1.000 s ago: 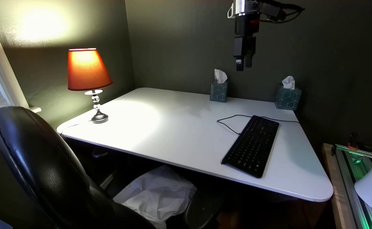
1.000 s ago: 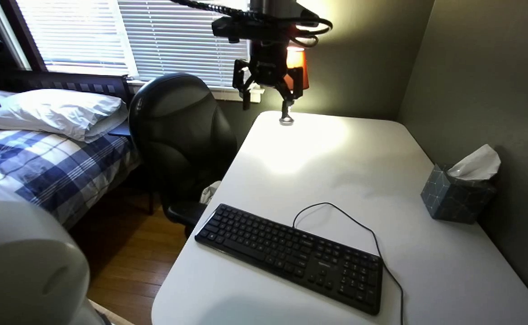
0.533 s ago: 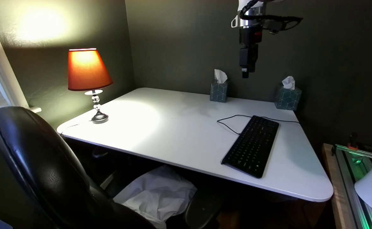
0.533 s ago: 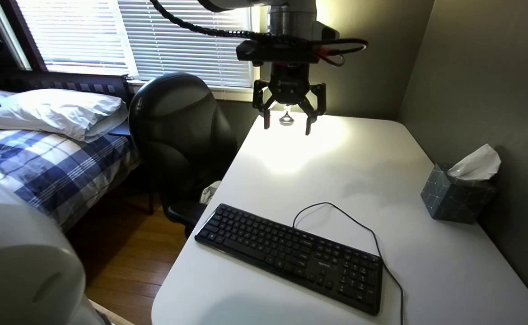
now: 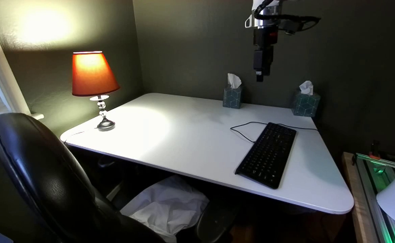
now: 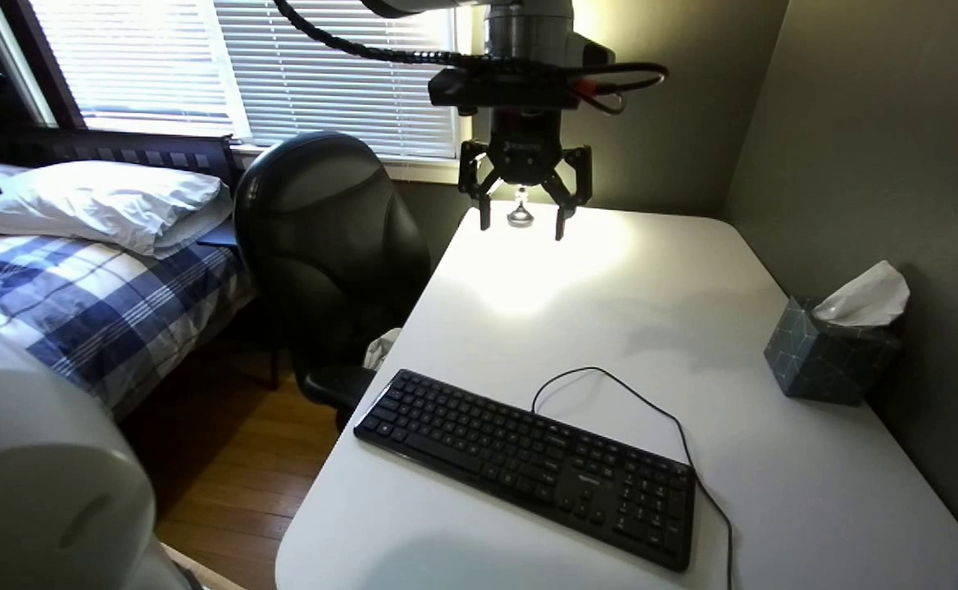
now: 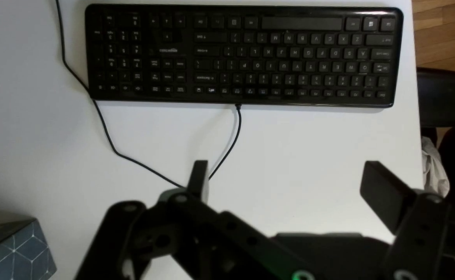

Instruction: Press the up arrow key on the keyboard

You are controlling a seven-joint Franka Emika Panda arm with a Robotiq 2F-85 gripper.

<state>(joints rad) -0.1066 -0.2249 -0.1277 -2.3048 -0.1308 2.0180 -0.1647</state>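
The black keyboard (image 5: 268,153) lies flat on the white desk in both exterior views, also here (image 6: 519,467). In the wrist view the keyboard (image 7: 211,56) spans the top, its lettering upside down. The up arrow key (image 7: 167,37) is the single key below the row of other arrow keys in that picture's inverted layout; in an exterior view it is a small dark key (image 6: 586,495). My gripper (image 7: 287,167) is open and empty, fingers pointing down. It hangs well above the desk (image 6: 522,233), apart from the keyboard, on its cable side. It also shows edge-on (image 5: 259,79).
A thin black cable (image 6: 667,414) loops on the desk (image 5: 190,135) behind the keyboard. Tissue boxes (image 5: 232,97) (image 5: 306,104) stand along the wall side. A lamp (image 5: 94,74) stands at the desk's far end. A black chair (image 6: 331,246) is against the desk's side.
My gripper has come lower and straightened from a tilt to nearly upright, shifting right in the second exterior view. In the last half second it has barely moved. The keyboard has not moved.
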